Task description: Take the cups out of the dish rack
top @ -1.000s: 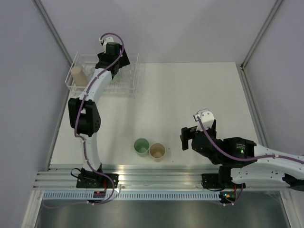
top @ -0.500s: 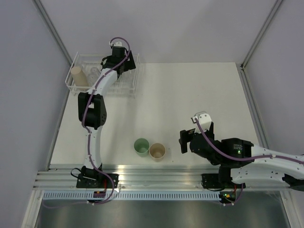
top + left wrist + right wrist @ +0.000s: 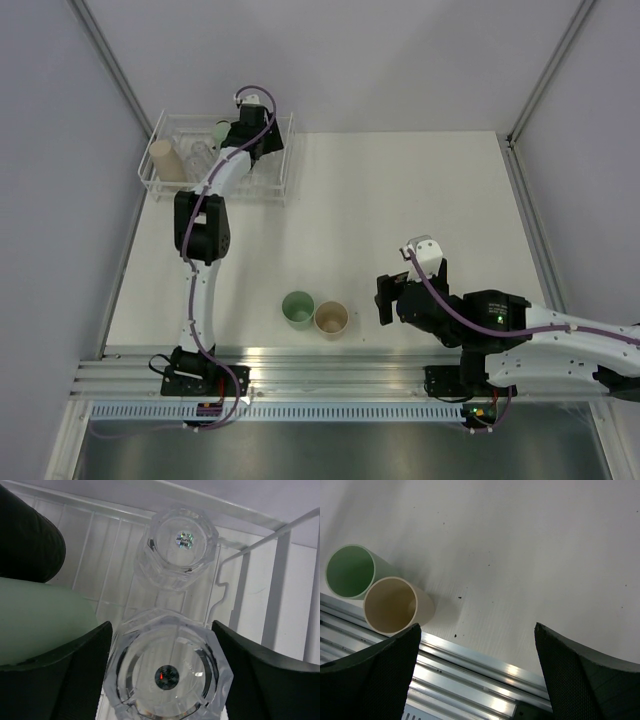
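The white wire dish rack (image 3: 283,172) stands at the table's far left. It holds a tan cup (image 3: 160,158), a mint green cup (image 3: 220,130) and clear cups (image 3: 200,155). My left gripper (image 3: 256,140) is down in the rack's right end. In the left wrist view it (image 3: 161,630) is open, with a finger close on each side of an upturned clear cup (image 3: 167,672). A second clear cup (image 3: 179,545) stands behind it and the green cup (image 3: 45,615) lies to the left. My right gripper (image 3: 385,298) is open and empty above the table (image 3: 477,630).
A green cup (image 3: 297,309) and a tan cup (image 3: 331,318) stand upright side by side near the front edge, and both show in the right wrist view (image 3: 350,570) (image 3: 390,605). A metal rail (image 3: 330,362) runs along the front. A dark rounded shape (image 3: 30,540) shows at the top left of the left wrist view.
My left arm has lowered into the rack, bringing its gripper to the rack's right end. My right gripper has drifted slightly left and nearer.
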